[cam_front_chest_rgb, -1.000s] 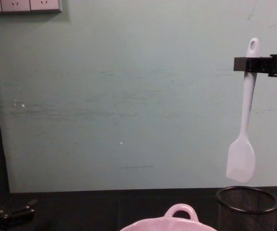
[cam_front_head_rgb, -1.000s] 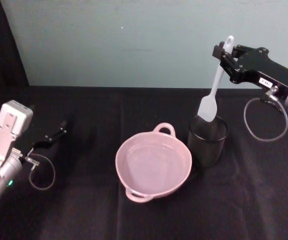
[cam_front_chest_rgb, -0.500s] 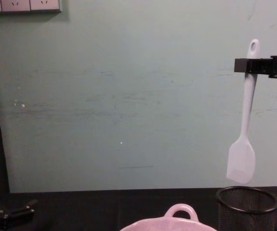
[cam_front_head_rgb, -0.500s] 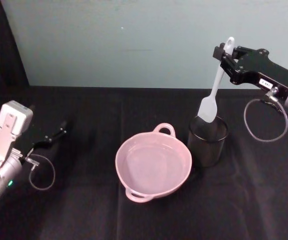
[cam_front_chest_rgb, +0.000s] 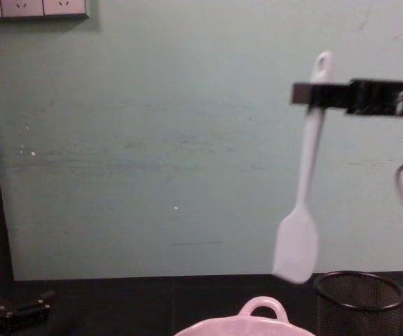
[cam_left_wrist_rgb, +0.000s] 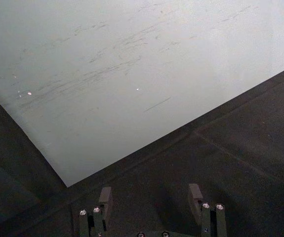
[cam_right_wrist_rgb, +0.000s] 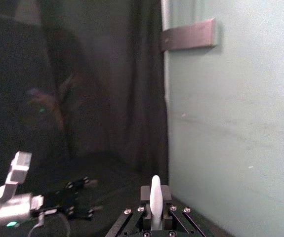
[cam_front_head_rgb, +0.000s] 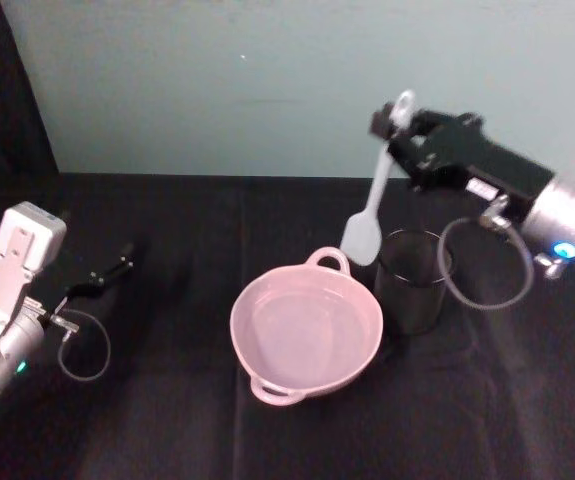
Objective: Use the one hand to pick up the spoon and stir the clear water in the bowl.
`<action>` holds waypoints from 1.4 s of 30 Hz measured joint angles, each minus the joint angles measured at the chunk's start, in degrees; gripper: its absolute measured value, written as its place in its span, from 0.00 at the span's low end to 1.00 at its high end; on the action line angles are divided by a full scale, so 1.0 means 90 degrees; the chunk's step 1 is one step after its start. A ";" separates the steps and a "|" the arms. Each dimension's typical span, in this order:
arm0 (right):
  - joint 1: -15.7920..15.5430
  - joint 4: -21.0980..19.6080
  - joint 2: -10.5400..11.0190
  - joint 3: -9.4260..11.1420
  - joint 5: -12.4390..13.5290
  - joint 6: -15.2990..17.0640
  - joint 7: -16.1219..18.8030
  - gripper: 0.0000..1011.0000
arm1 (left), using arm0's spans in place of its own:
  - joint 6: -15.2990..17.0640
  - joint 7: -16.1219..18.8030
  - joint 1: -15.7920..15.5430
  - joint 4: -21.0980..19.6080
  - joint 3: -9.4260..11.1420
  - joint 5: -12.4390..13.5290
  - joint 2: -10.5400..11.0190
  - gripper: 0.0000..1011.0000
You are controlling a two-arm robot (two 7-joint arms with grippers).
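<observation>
The white spoon (cam_front_head_rgb: 375, 195) hangs upright in the air, scoop end down, held near its holed handle end by my right gripper (cam_front_head_rgb: 398, 128), which is shut on it. In the chest view the spoon (cam_front_chest_rgb: 303, 196) dangles from the right gripper (cam_front_chest_rgb: 315, 93), its scoop just above and to the left of the black mesh cup (cam_front_chest_rgb: 359, 299). The pink bowl (cam_front_head_rgb: 305, 330) with clear water sits at the table's middle, below and left of the scoop; its loop handle (cam_front_chest_rgb: 263, 308) shows in the chest view. The spoon's handle tip (cam_right_wrist_rgb: 155, 193) pokes up between the right fingers. My left gripper (cam_front_head_rgb: 107, 272) rests open at the far left.
The black mesh cup (cam_front_head_rgb: 413, 280) stands just right of the bowl, under my right arm's cable loop (cam_front_head_rgb: 482, 265). A pale green wall (cam_front_head_rgb: 267, 80) closes the back of the black-clothed table (cam_front_head_rgb: 167, 420).
My right gripper has carried the spoon leftward, from over the mesh cup to over the bowl's far rim. The left arm has stayed put.
</observation>
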 joint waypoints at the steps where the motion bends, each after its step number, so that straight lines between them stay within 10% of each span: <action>1: 0.0056 0.0073 -0.0086 -0.0147 -0.0075 0.0003 0.0046 0.12 | 0.0000 0.0000 0.0000 0.0000 0.0000 0.0000 0.0000 0.99; 18: 0.0061 0.1310 -0.0903 -0.1107 -0.0668 -0.0729 0.0792 0.12 | 0.0000 0.0000 0.0000 0.0000 0.0000 0.0000 0.0000 0.99; 32: 0.0412 0.2526 -0.1512 -0.0900 -0.0708 -0.1224 0.0838 0.12 | 0.0000 0.0000 0.0000 0.0000 0.0000 0.0000 0.0000 0.99; 42: 0.0209 0.2443 -0.1379 -0.0520 -0.0740 -0.1305 0.0587 0.12 | 0.0000 0.0000 0.0000 0.0000 0.0000 0.0000 0.0000 0.99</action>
